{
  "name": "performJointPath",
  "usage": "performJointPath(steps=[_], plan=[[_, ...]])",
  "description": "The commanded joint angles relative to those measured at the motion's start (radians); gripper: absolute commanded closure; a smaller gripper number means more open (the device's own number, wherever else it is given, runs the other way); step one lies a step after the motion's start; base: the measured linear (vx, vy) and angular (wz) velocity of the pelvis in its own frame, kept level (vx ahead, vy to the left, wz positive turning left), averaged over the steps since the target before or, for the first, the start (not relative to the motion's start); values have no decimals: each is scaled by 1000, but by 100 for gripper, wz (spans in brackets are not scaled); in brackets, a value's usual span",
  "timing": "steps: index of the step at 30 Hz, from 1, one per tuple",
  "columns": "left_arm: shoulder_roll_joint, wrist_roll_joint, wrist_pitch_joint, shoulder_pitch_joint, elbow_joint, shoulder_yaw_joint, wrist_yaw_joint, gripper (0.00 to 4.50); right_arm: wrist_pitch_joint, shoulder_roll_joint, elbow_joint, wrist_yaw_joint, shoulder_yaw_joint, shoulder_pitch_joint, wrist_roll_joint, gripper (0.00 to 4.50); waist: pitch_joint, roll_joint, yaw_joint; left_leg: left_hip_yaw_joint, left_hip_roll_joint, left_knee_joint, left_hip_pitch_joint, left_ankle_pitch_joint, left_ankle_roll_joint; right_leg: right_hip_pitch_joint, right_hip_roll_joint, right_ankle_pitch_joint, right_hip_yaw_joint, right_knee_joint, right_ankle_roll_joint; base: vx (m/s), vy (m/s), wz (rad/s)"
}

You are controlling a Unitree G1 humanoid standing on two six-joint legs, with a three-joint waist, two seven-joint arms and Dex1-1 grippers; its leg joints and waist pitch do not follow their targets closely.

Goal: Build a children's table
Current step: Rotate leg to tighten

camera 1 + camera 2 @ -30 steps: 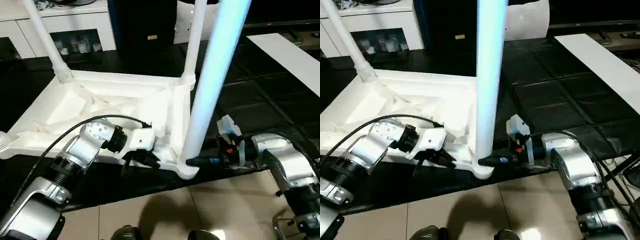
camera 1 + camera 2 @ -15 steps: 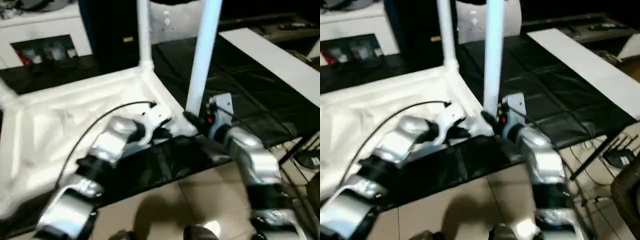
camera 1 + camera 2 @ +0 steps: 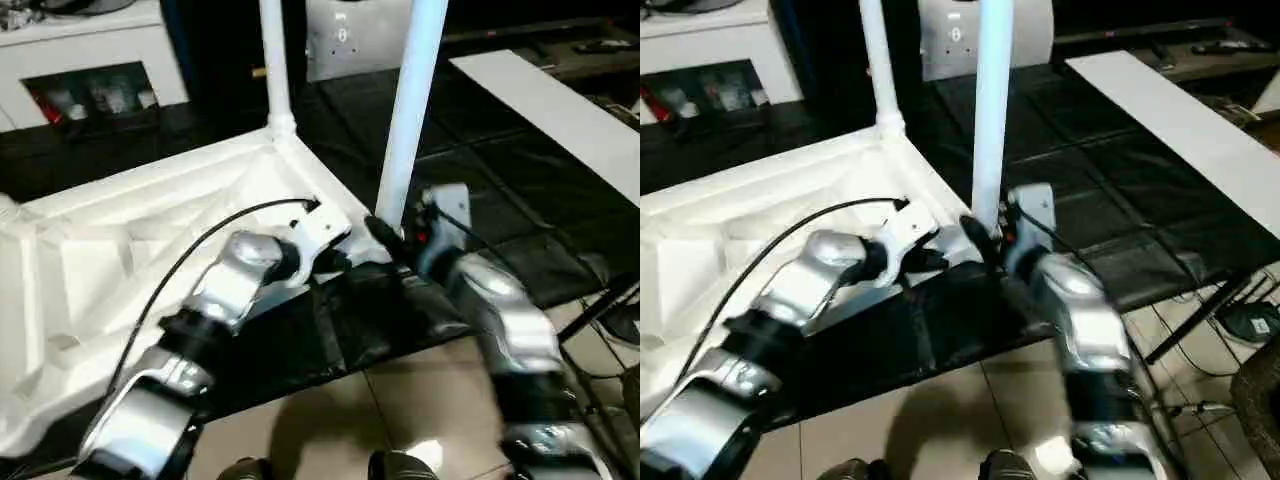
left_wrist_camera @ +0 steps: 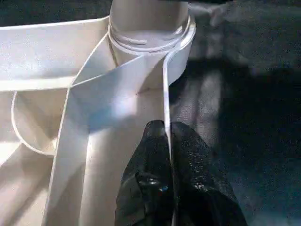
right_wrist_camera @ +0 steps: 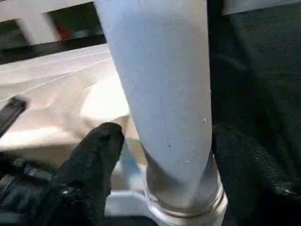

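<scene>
**Upturned plastic table pinched at its rim**

The children's table (image 3: 150,240) lay upside down on the black desk (image 3: 520,190), with legs standing in its corner sockets. The left pincer (image 4: 168,141) was clamped shut on the thin rim wall, just short of the near corner socket (image 4: 150,42). Beside the right pincer (image 5: 101,141) rose the near leg (image 5: 160,94); the pincer was partly open. The white plastic looked light, stiff and slick; the rim and the leg's base seemed the surest holds.

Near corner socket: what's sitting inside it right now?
A white leg stands upright in the near corner socket, its flared end showing at the rim. How deep it sits is hidden by the socket wall.
</scene>
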Motion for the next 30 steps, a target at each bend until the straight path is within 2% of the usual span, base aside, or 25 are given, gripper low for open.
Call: performJointPath(steps=[1, 2, 3, 4, 5, 6, 8, 9, 11, 14, 16, 17, 19, 22, 23, 27, 29, 30], plan=[[25, -25, -70, -6, -58, -10, -61, 450, -4, -29, -24, 111, 47, 21, 25, 94, -88, -6, 8, -21, 40, -60, 25, -195, 98, 64, -42, -209, 26, -69, -249, 0, 0, 0], [50, -27, -96, 3, -57, -18, -101, 450, -28, -79, -36, 182, 59, 29, 23, 66, -86, -5, 10, -22, 41, -63, 28, -221, 87, 61, -42, -241, 26, -72, -242, 0, 0, 0], [57, -28, -103, 5, -57, -21, -111, 450, -35, -93, -39, 201, 62, 31, 22, 66, -86, -5, 12, -23, 42, -63, 29, -229, 80, 62, -42, -251, 26, -71, -239, 0, 0, 0], [84, -32, -131, 12, -57, -33, -160, 450, -52, -139, -45, 265, 69, 36, 21, 57, -84, -3, 13, -21, 43, -65, 32, -253, 71, 56, -41, -271, 28, -74, -237, 0, 0, 0], [94, -34, -140, 14, -58, -37, -177, 450, -61, -153, -46, 284, 72, 37, 20, 57, -84, -7, 18, -23, 44, -66, 32, -267, 64, 58, -44, -292, 28, -74, -231, 0, 0, 0], [116, -38, -170, 19, -61, -48, -216, 450, -85, -186, -48, 332, 81, 40, 18, 47, -82, -6, 16, -22, 44, -68, 34, -282, 57, 54, -43, -308, 29, -75, -228, 0, 0, 0], [133, -48, -194, 25, -68, -57, -255, 450, -105, -212, -50, 374, 90, 42, 20, 47, -83, -7, 18, -23, 44, -68, 34, -290, 49, 55, -44, -320, 30, -76, -222, 0, 0, 0], [165, -66, -218, 33, -84, -71, -331, 450, -120, -256, -52, 452, 106, 43, 34, 47, -84, -9, 22, -22, 46, -67, 39, -294, 48, 52, -45, -324, 30, -76, -224, 0, 0, 0], [197, -75, -235, 40, -99, -90, -407, 450, -141, -302, -48, 542, 128, 41, 46, 47, -86, -11, 27, -23, 48, -68, 36, -283, 53, 56, -47, -314, 31, -71, -227, 0, 0, 0], [215, -74, -258, 39, -95, -105, -444, 450, -159, -326, -38, 598, 143, 36, 54, 47, -86, -7, 41, -17, 50, -66, 40, -262, 59, 49, -45, -287, 34, -69, -239, 0, 0, 0], [235, -65, -297, 32, -78, -130, -492, 450, -175, -345, -20, 688, 167, 23, 66, 74, -86, -8, 47, -17, 50, -65, 39, -263, 59, 51, -46, -290, 33, -67, -243, 0, 0, 0], [239, -64, -308, 30, -73, -136, -503, 450, -174, -349, -14, 706, 173, 20, 69, 83, -89, -16, 49, -16, 51, -64, 36, -257, 61, 54, -46, -286, 33, -65, -241, 0, 0, 0], [241, -66, -324, 27, -68, -142, -521, 450, -172, -357, -1, 735, 186, 11, 73, 95, -89, -10, 55, -18, 52, -65, 37, -247, 58, 52, -48, -288, 33, -63, -244, 0, 0, 0], [248, -71, -337, 23, -71, -153, -552, 450, -174, -366, 20, 780, 209, -7, 81, 127, -90, -12, 62, -18, 52, -65, 38, -255, 49, 52, -48, -298, 33, -61, -242, 0, 0, 0], [249, -73, -338, 21, -72, -155, -560, 450, -175, -366, 27, 791, 214, -14, 81, 127, -89, -12, 61, -18, 52, -65, 37, -255, 48, 53, -48, -300, 33, -61, -242, 0, 0, 0], [252, -73, -347, 18, -72, -160, -573, 450, -169, -363, 46, 825, 229, -31, 81, 175, -89, -15, 63, -18, 51, -64, 36, -255, 45, 53, -50, -320, 34, -63, -237, 0, 0, 0], [252, -72, -351, 18, -71, -162, -575, 450, -169, -362, 52, 836, 233, -36, 82, 175, -89, -16, 63, -19, 51, -64, 36, -253, 47, 52, -50, -323, 33, -62, -233, 0, 0, 0], [253, -71, -354, 18, -70, -162, -576, 450, -166, -362, 56, 847, 239, -39, 86, 205, -89, -18, 64, -19, 51, -64, 35, -247, 48, 52, -49, -322, 33, -62, -232, 0, 0, 0]])
